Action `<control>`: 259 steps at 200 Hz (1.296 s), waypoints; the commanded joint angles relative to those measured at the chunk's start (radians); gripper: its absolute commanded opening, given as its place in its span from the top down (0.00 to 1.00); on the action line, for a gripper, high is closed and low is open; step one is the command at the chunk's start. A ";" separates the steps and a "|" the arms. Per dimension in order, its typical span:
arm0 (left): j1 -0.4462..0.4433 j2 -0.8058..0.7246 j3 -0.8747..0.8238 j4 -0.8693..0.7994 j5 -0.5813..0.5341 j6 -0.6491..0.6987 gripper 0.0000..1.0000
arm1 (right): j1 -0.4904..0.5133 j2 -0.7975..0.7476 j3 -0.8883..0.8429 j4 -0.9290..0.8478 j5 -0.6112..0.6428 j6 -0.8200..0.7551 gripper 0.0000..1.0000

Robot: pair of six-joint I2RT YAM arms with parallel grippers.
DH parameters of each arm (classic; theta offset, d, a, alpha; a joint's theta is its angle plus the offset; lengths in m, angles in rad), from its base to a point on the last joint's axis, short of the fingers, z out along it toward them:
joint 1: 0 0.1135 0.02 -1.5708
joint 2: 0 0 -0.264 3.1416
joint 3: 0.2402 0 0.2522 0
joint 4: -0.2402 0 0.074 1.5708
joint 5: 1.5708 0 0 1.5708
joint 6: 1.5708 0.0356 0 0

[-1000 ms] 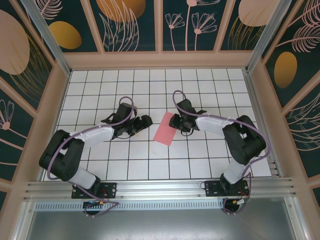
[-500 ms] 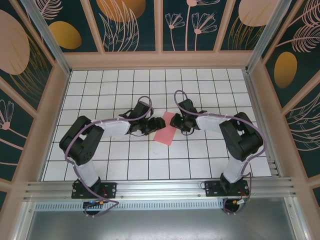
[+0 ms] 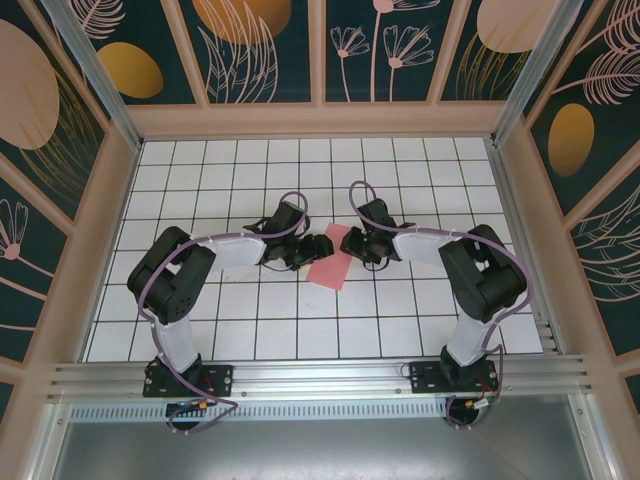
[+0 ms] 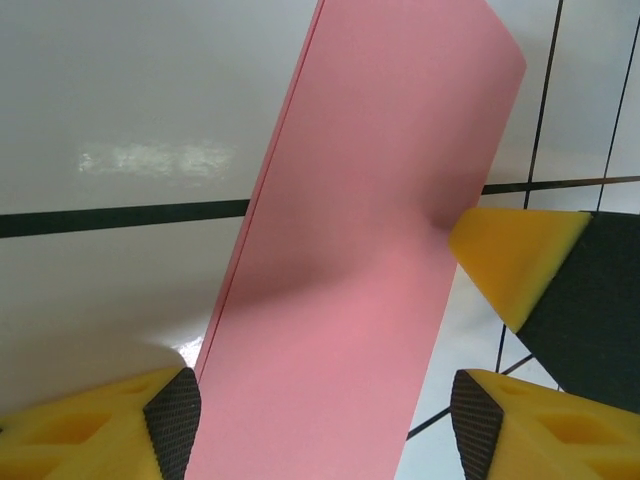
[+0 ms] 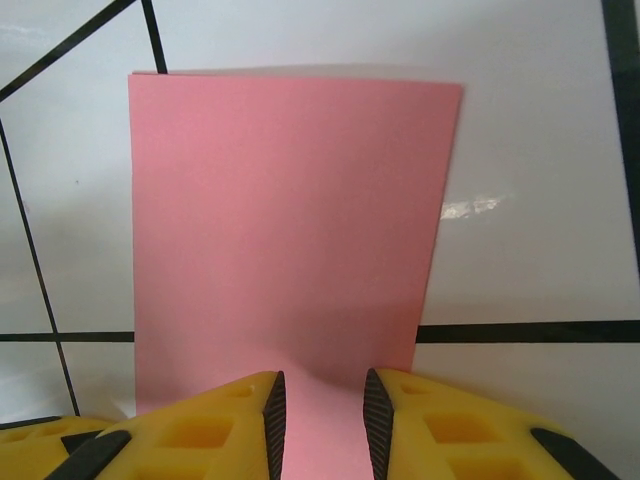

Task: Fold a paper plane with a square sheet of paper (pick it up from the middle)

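Note:
The salmon-pink sheet of paper (image 3: 330, 268) lies flat on the white grid table, folded into a narrow rectangle with its layered edge on the left in the left wrist view (image 4: 370, 230). My left gripper (image 3: 322, 246) is open, and its pads straddle the strip's full width (image 4: 320, 420). My right gripper (image 3: 348, 243) rests at the paper's far end. Its jaws stand a narrow gap apart, tips down on the pink surface (image 5: 320, 410). One of its yellow fingers (image 4: 510, 260) touches the strip's right edge.
The white gridded tabletop (image 3: 250, 320) is walled by a wooden frame (image 3: 320, 120) at the back and both sides. A metal rail (image 3: 320, 378) with the arm bases runs along the near edge. Both forearms meet over the table's middle.
My left arm has swung right, bringing its gripper from left of the paper onto it. The right gripper's jaws have narrowed slightly. The paper has stayed in place.

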 commanded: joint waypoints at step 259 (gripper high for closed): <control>-0.020 -0.005 0.058 -0.032 -0.037 0.006 0.64 | -0.003 0.032 -0.079 -0.002 -0.019 0.011 0.73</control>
